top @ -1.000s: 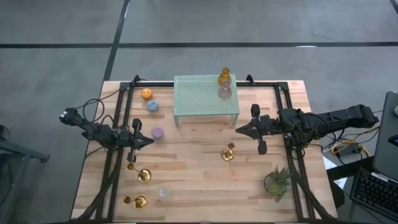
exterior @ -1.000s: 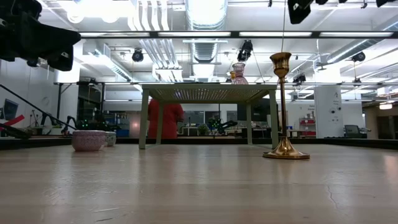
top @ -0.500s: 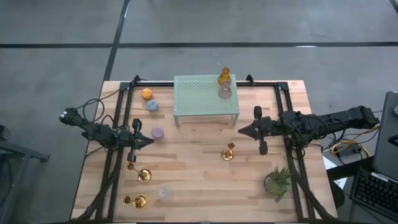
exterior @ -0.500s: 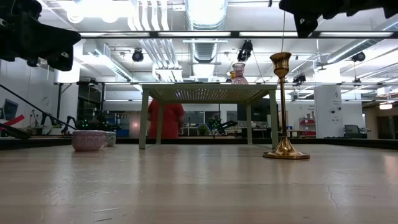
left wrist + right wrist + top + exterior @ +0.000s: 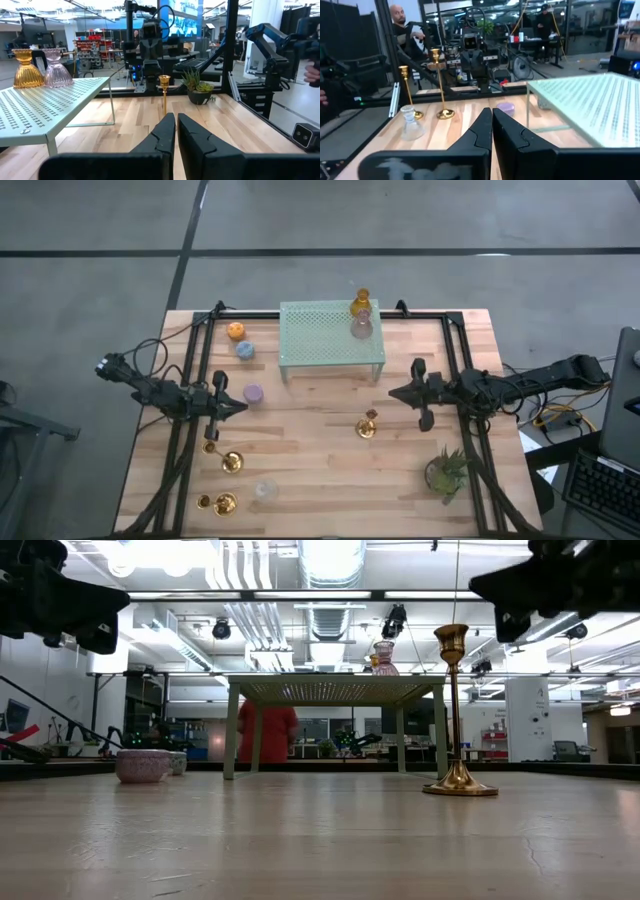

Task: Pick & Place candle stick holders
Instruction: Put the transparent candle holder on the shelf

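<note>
My left gripper is shut and empty above the table's left part, just near the purple cup. My right gripper is shut and empty above the right part, beyond a gold stemmed holder that stands upright on its round base. An amber holder and a pink holder stand on the pale green mesh rack. An orange cup and a blue cup sit at the far left. Two more gold holders and a clear cup stand at the near left.
A small green potted plant stands at the near right. The rack stands on four legs at the far middle. Black frame rails run along both sides of the table. People show in the room beyond the table.
My right gripper has drawn back toward the table's right edge and has come down, still shut. My left arm and all the holders have kept still.
</note>
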